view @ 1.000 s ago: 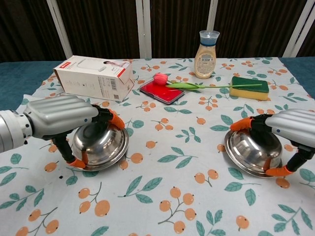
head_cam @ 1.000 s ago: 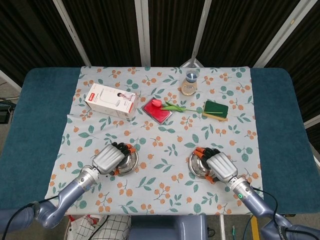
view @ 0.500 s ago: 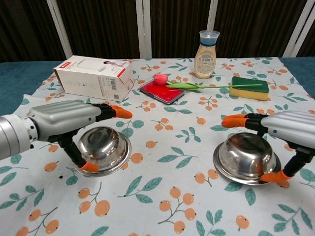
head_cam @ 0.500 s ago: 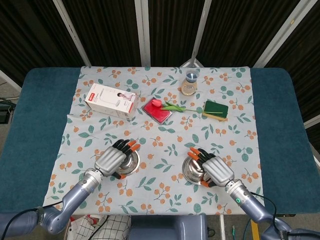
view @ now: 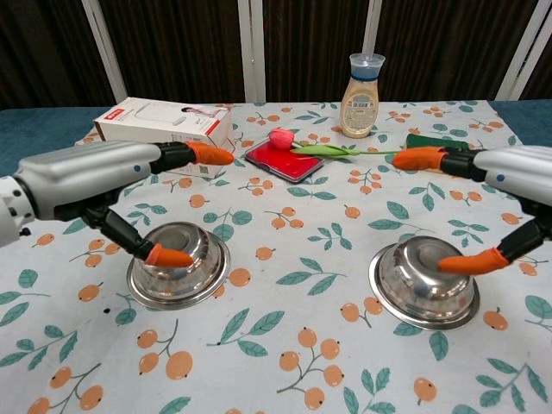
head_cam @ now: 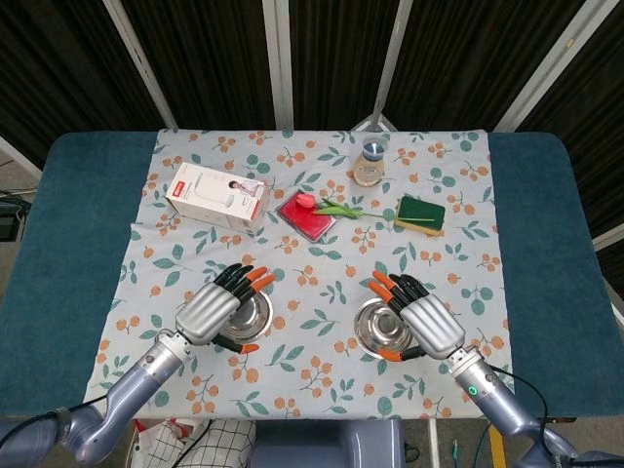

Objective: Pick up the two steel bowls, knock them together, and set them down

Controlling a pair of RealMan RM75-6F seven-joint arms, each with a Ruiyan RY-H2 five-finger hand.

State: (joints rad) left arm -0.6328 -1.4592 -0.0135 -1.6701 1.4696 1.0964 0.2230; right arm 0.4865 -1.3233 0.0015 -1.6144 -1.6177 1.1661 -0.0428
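Left steel bowl (view: 178, 265) on table (view: 285, 345) beneath left robot hand (view: 95, 172), fingers spread, untouched. Right steel bowl (view: 423, 283) beneath right robot hand (view: 509, 177), likewise spread.

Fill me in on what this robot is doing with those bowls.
Neither bowl is held. The left bowl and right bowl both sit upside down on the tablecloth. The left hand and right hand hover above them with fingers spread, holding nothing.
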